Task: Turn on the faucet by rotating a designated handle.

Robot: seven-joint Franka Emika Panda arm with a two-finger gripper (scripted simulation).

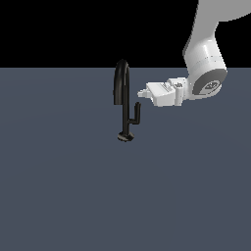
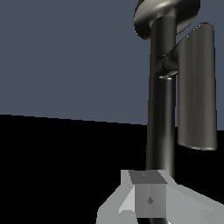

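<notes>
The faucet (image 1: 123, 100) stands upright on the grey desk (image 1: 59, 186), well away from its edges. Its short handle (image 1: 137, 112) points upward beside the stem. The end effector (image 1: 142, 92) hovers just above the handle, apart from it; whether it is open cannot be told.

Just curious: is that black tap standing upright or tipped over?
Upright. The faucet stands on its small round base, stem vertical, spout arching overhead, handle pointing up.
</notes>
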